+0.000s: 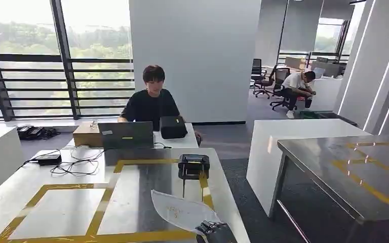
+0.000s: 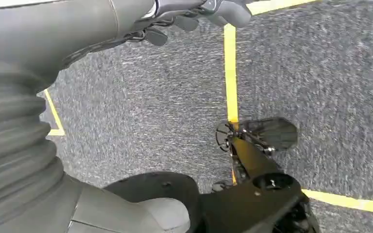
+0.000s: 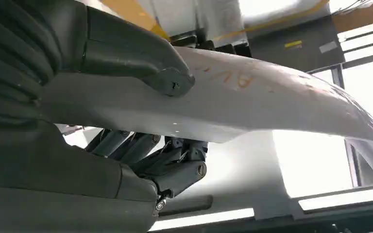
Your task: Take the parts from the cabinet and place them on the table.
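— How many parts do you see?

— One. It is a pale, curved, leaf-shaped part with faint orange writing on it. It hangs over the near edge of the white table, above the yellow tape lines.

— Who holds it?

— The right hand holds it. In the right wrist view the thick grey thumb presses on one side of the part. The dark fingers curl under the other side. So the hand pinches the part between thumb and fingers.

— And the left hand?

— The left hand hangs over the grey carpet, which has yellow lines on it. Its fingers are at the edge of the picture. I cannot tell if they are spread or closed.

— What else is on the table?

— One black box-like device on a thin stem stands past the part. Behind it are one grey laptop, one black case and one brown box. Some black cables lie to the left.

— Any people?

— Two. One person in a black shirt sits behind the laptop. Another person in white sits far back on a chair. One shiny metal table stands to the right.
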Controlling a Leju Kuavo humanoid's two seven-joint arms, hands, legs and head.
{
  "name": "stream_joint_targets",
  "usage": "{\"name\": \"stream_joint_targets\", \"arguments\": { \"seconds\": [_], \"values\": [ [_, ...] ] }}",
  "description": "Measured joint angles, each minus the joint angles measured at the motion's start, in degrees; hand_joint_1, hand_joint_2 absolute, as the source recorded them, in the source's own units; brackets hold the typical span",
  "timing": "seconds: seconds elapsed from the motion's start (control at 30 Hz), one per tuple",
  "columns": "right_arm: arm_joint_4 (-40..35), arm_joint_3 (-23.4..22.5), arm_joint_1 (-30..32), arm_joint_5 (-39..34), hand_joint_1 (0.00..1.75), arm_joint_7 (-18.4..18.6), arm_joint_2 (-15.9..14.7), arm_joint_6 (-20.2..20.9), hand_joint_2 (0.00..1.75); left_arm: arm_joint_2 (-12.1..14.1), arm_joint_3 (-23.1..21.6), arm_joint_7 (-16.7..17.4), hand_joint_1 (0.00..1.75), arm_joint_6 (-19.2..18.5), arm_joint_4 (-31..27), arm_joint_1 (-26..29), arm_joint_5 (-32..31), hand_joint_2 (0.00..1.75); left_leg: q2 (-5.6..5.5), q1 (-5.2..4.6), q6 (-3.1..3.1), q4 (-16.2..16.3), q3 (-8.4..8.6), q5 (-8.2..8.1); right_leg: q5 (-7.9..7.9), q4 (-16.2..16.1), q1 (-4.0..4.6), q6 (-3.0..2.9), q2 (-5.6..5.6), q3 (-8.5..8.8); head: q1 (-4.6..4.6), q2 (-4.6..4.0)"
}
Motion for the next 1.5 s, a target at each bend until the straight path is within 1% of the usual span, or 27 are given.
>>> {"name": "stream_joint_targets", "arguments": {
  "seconds": [0.07,0.1,0.13,0.27,0.3,0.33,0.37,0.43,0.47,0.5,0.57,0.6,0.63,0.67,0.77,0.83,0.9,0.97,1.0,1.03,1.07,1.17,1.2,1.23,1.33,1.4,1.5],
  "values": [
    [0.0,-0.2,0.0,0.2,1.75,0.0,0.0,0.0,1.75,0.0,0.0,0.0,0.00,0.0,0.0,0.0,0.0,1.75,-1.34,0.00,-0.13,0.1,0.16,-0.07,4.92,-7.0,-0.03,-0.31,0.45,2.77,0.11,-0.02],
    [0.0,-0.3,-0.1,0.2,1.75,0.0,0.0,0.0,1.75,0.0,0.0,0.0,0.00,0.0,0.0,0.0,0.0,1.75,-2.02,0.02,-0.28,0.1,0.40,-0.13,7.87,-13.1,-0.11,-0.59,1.62,5.58,0.13,-0.02],
    [0.0,-0.5,-0.1,0.2,1.75,0.0,0.0,0.0,1.75,-0.1,0.0,0.0,0.00,0.0,0.0,0.0,-0.1,1.75,-2.48,0.16,-0.48,0.1,0.38,-0.14,8.15,-16.9,-0.28,-0.96,4.16,7.27,0.20,0.00],
    [0.0,-1.3,0.0,0.4,1.75,-0.3,0.0,0.0,1.75,-0.1,0.0,0.0,0.00,0.1,0.0,0.2,-0.4,1.75,-4.61,0.37,-2.30,-0.5,-0.04,0.43,7.63,-17.7,0.28,-1.45,3.00,8.01,0.37,0.00],
    [-0.3,-1.5,0.0,0.5,1.75,-0.5,0.4,0.0,1.75,0.0,0.0,0.0,0.00,0.1,0.0,0.2,-0.5,1.75,-4.13,-0.05,-2.64,-0.3,-0.28,0.20,8.10,-18.6,-0.30,-2.02,2.19,8.35,0.39,0.00],
    [-0.4,-1.7,0.0,0.5,1.75,-0.7,0.3,0.0,1.75,0.0,0.0,-0.2,0.00,0.0,0.0,0.3,-0.6,1.75,-0.96,-0.28,-2.77,0.6,-0.58,-0.41,8.16,-18.9,-0.31,-2.19,1.96,8.72,0.23,0.00],
    [-0.4,-2.0,0.1,0.5,1.75,-0.7,0.3,0.0,1.75,0.0,0.0,-0.2,0.00,0.0,0.0,0.1,-0.6,1.75,1.17,-0.34,-2.89,3.6,-1.92,-2.10,8.03,-18.9,-0.22,-2.59,1.50,8.88,0.09,0.00],
    [-0.5,-2.6,0.7,0.3,1.75,-0.8,0.3,0.0,1.75,0.0,0.0,-0.3,0.00,-0.2,0.0,-0.2,-0.6,1.75,2.00,-0.11,-3.13,12.3,-6.29,-6.01,7.75,-18.8,0.03,-3.00,0.50,8.92,0.11,0.00],
    [-0.8,-2.9,1.2,0.0,1.75,-0.8,0.3,0.0,1.75,0.0,0.0,-0.3,0.00,-0.4,0.0,-0.2,-0.6,1.75,2.07,-0.06,-3.28,16.2,-8.27,-7.06,7.62,-18.7,0.11,-3.16,0.07,8.96,0.11,0.00],
    [-1.0,-3.0,1.6,-0.1,1.75,-0.9,0.3,0.0,1.75,0.0,0.0,-0.3,0.00,-0.6,0.0,-0.1,-0.6,1.75,2.11,-0.01,-3.33,16.9,-8.78,-6.58,7.52,-18.7,0.13,-3.19,-0.17,9.00,0.11,0.00],
    [-1.5,-3.0,2.0,-0.1,1.75,-0.9,0.3,0.0,1.75,0.1,0.0,-0.2,0.00,-0.6,0.0,-0.1,-0.7,1.75,2.19,0.01,-3.30,12.1,-6.54,-2.94,7.20,-18.4,0.13,-3.03,-0.33,9.11,0.11,-0.02],
    [-1.7,-3.0,2.0,-0.1,1.75,-0.9,0.3,0.0,1.75,0.1,0.0,-0.2,0.00,-0.6,0.0,-0.2,-0.7,1.75,2.32,-0.01,-3.06,5.9,-3.46,0.21,6.89,-18.2,0.13,-2.84,-0.36,9.31,0.09,0.00],
    [-2.0,-3.1,2.0,-0.1,1.75,-0.9,0.3,0.0,1.75,0.1,0.0,-0.1,0.00,-0.6,-0.1,-0.2,-0.9,1.75,2.59,-0.06,-2.74,0.9,-1.18,1.16,6.46,-18.0,0.12,-2.61,-0.48,9.52,0.06,0.00],
    [-2.1,-3.1,2.0,-0.2,1.75,-0.9,0.3,0.0,1.75,0.1,0.0,0.0,0.00,-0.6,-0.1,-0.4,-1.0,1.75,2.89,-0.36,-2.45,0.6,-0.39,-0.23,6.33,-18.0,0.34,-2.33,-0.59,9.38,0.02,-0.02],
    [-2.3,-3.4,2.2,-0.1,1.75,-0.9,0.2,0.0,1.75,0.2,0.0,0.2,0.00,-0.6,-0.1,-0.3,-1.2,1.75,2.68,-0.49,-1.30,-0.2,-0.40,-0.28,6.77,-17.6,0.41,-1.13,-0.54,9.62,0.26,0.00],
    [-2.5,-3.5,2.3,-0.1,1.75,-0.9,0.1,0.0,1.75,0.2,0.0,0.2,0.00,-0.6,-0.1,-0.4,-1.2,1.75,2.47,-0.18,-0.41,-0.8,0.95,-0.31,6.28,-16.5,0.17,-0.77,-0.44,9.25,0.31,0.04],
    [-2.6,-3.6,2.0,-0.1,1.75,-0.9,0.1,-0.1,1.75,0.2,0.0,0.2,0.00,-0.6,-0.2,-0.6,-1.2,1.75,2.30,-0.12,-0.03,-0.8,1.37,-0.36,3.59,-10.8,0.13,-0.34,-0.01,6.28,0.44,0.04],
    [-2.6,-3.8,2.4,-0.1,1.75,-0.9,0.0,-0.1,1.75,0.2,0.0,0.2,0.00,-0.6,-0.2,-0.7,-1.2,1.75,2.16,-0.12,0.23,-0.8,1.46,-0.58,0.06,-1.9,-0.01,0.15,0.11,0.77,0.46,0.04],
    [-2.6,-3.9,2.7,-0.1,1.75,-0.9,0.0,-0.1,1.75,0.2,0.0,0.4,0.00,-0.6,-0.2,-0.6,-1.3,1.75,2.04,-0.11,0.20,-0.7,1.54,-0.72,-0.17,0.5,-0.03,0.29,0.12,-1.15,0.52,0.04],
    [-2.6,-3.9,3.0,-0.1,1.75,-0.9,-0.1,-0.2,1.75,0.2,0.0,0.4,0.00,-0.6,-0.2,-0.5,-1.4,1.75,1.88,-0.07,0.11,-0.7,1.75,-0.90,0.89,0.3,-0.17,0.46,0.12,-1.83,0.52,0.04],
    [-2.6,-3.9,3.1,-0.1,1.75,-0.9,-0.1,-0.2,1.75,0.2,0.0,0.5,0.00,-0.6,-0.2,-0.5,-1.4,1.75,1.75,-0.01,-0.04,-0.7,2.04,-1.17,3.18,-2.5,-0.32,0.39,0.11,-1.18,0.55,0.04],
    [-2.6,-4.0,3.2,0.0,1.75,-0.9,-0.1,-0.2,1.75,0.1,0.0,0.5,0.00,-0.6,-0.2,-0.6,-1.6,1.75,1.62,0.19,-0.95,-0.6,3.08,-2.26,11.58,-17.4,-0.67,0.39,0.17,4.66,0.55,0.04],
    [-2.6,-4.0,3.1,0.0,1.75,-0.9,-0.1,-0.2,1.75,0.2,0.0,0.5,0.00,-0.6,-0.2,-0.7,-1.7,1.75,1.55,0.07,-1.28,-0.4,3.13,-2.46,9.49,-18.0,-0.32,0.23,0.32,4.78,0.41,0.04],
    [-2.7,-4.0,3.2,0.0,1.75,-0.9,-0.1,-0.2,1.75,0.2,0.0,0.6,0.00,-0.6,-0.2,-0.8,-1.7,1.75,1.52,0.06,-1.73,-0.7,2.91,-2.63,8.89,-17.9,-0.07,-0.17,0.32,4.92,0.55,0.04],
    [-2.9,-4.0,3.5,0.1,1.75,-0.9,-0.1,-0.2,1.75,0.2,0.0,0.5,0.00,-0.6,-0.2,-0.7,-1.8,1.75,1.53,0.13,-2.92,-0.2,3.91,-2.76,9.62,-18.1,-0.23,-1.67,0.45,6.07,0.39,0.13],
    [-3.1,-4.0,3.3,0.2,1.75,-0.9,-0.1,-0.2,1.75,0.2,0.0,0.4,0.00,-0.6,-0.2,-0.8,-1.8,1.75,2.07,0.17,-3.08,4.1,1.71,-3.90,9.09,-18.3,-0.23,-2.53,0.35,7.18,0.24,0.13],
    [-3.1,-4.0,3.3,0.5,1.75,-0.9,0.0,0.0,1.75,0.2,0.0,0.3,0.00,-0.6,-0.2,-0.6,-1.8,1.75,2.10,0.14,-3.55,15.8,-5.87,-8.18,7.90,-18.3,0.08,-3.01,0.31,8.37,0.15,0.13]
  ]
}}
